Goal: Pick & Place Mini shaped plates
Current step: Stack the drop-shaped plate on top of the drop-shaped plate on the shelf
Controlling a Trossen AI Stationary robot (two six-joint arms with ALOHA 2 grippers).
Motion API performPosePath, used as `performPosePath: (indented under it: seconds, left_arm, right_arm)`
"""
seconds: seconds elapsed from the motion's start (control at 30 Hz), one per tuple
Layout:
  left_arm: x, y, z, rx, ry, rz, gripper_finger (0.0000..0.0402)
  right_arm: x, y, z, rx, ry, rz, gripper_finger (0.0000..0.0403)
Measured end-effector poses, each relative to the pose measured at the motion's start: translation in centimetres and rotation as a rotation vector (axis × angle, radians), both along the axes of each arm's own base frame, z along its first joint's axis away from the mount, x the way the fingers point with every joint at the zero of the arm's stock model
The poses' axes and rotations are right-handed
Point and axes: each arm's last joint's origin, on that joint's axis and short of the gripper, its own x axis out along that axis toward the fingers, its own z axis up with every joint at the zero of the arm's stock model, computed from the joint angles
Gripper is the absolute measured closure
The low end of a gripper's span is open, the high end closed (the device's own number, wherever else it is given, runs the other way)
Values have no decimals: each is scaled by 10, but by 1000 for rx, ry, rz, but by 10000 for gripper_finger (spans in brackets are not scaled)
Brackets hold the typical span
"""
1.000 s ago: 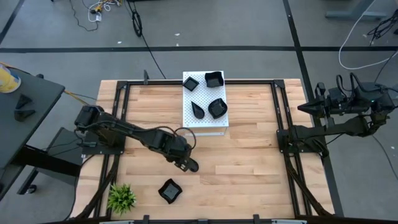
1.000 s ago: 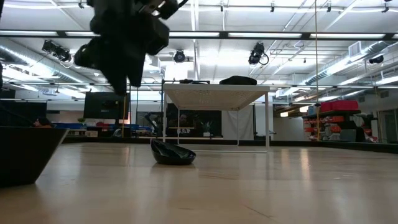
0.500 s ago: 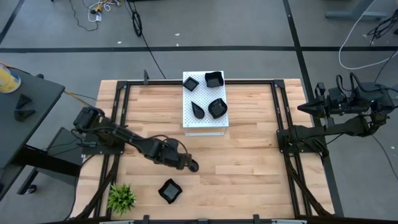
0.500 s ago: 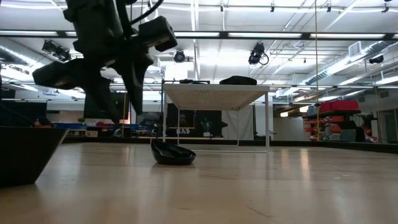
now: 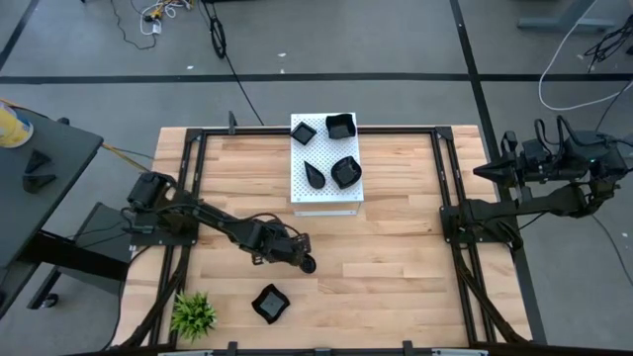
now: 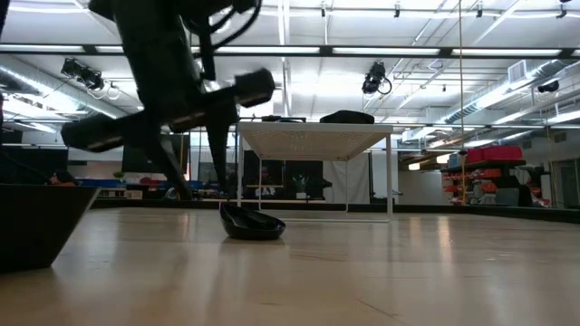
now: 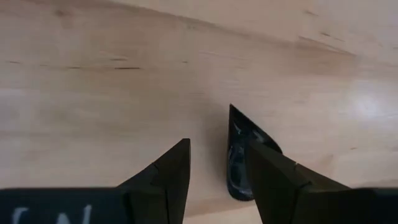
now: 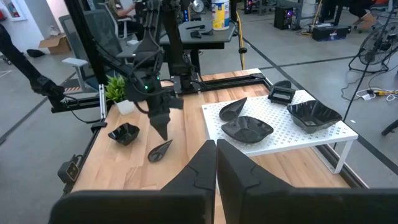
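Black teardrop plate (image 7: 244,155) lies on the wood table (image 5: 396,257), in front of the white board (image 5: 326,193). Left gripper (image 7: 217,168) has dropped and swung over it since a second ago; fingers spread, straddling its rim, not yet pinching. Grasp looks imminent. Right gripper (image 8: 216,163) parked at the right edge, fingers pressed together.

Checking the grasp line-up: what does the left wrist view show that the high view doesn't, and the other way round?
Left wrist only: the left gripper open, the pointed end of a teardrop dish on the wood by one finger. High only: the white perforated board with four black dishes, a loose dish, the plant, the right gripper waiting at the right edge. Both: the left gripper, the wooden table.
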Motion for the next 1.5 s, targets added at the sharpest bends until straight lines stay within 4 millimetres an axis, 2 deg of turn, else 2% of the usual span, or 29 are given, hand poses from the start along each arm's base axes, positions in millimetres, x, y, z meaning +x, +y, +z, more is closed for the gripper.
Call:
performPosePath:
  seconds: [0.27,0.37,1.0,1.5]
  left_arm:
    - [30,2,-4,0,7,-2,245]
    - [36,3,-7,-5,14,2,245]
    - [35,3,-15,-26,61,-58,248]
    - [34,4,-16,-9,75,-88,333]
  right_arm:
    - [0,0,0,0,0,0,384]
    - [0,0,0,0,1,0,384]
    - [0,0,0,0,1,1,384]
    - [0,0,0,0,1,0,384]
